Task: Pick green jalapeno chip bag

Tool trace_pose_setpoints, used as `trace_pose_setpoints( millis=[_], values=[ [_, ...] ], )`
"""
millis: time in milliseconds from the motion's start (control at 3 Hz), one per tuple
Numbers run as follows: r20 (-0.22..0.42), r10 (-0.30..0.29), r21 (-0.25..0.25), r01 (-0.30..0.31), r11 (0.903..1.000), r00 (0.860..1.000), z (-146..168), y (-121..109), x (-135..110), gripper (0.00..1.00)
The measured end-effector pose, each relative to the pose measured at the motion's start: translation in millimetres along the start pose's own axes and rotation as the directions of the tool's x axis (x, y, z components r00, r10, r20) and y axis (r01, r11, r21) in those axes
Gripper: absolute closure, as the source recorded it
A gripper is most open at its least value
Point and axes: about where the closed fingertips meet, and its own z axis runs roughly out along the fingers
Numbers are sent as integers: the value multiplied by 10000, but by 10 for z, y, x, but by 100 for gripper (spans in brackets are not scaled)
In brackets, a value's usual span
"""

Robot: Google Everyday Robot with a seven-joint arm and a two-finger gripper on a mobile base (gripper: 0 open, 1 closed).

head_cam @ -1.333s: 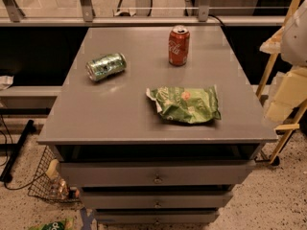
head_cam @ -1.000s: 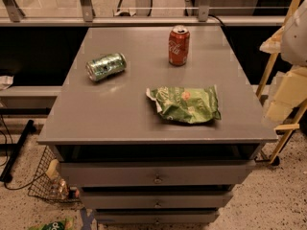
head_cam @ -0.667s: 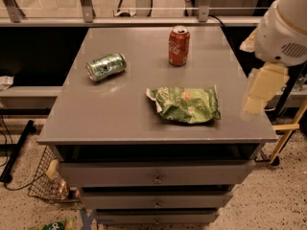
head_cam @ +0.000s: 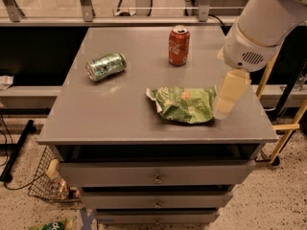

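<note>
The green jalapeno chip bag lies flat and crumpled on the grey cabinet top, right of centre near the front edge. It is shiny green with whitish lettering and a small reddish picture. My gripper hangs from the white arm at the right. It sits just past the bag's right edge, above the cabinet top, and holds nothing that I can see.
A red cola can stands upright at the back of the top. A green-and-silver soda can lies on its side at the left. Drawers are below. A wire basket sits on the floor at the left, and a yellow frame stands at the right.
My arm has swung in from the right edge of view toward the left. The gripper now hangs beside the chip bag's right edge. The bag and both cans have not moved.
</note>
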Motion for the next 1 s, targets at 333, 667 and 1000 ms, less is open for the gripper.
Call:
trace_pose_setpoints(
  millis=[333, 667, 1000],
  values=[
    [-32, 731, 543, -728, 9959, 9973, 192, -5, 76, 0],
    [87, 1166, 1087, -1168, 9872, 9931, 376, -14, 162, 0],
    [-8, 1001, 1213, -993, 9876, 9950, 532, -42, 98, 0]
  ],
)
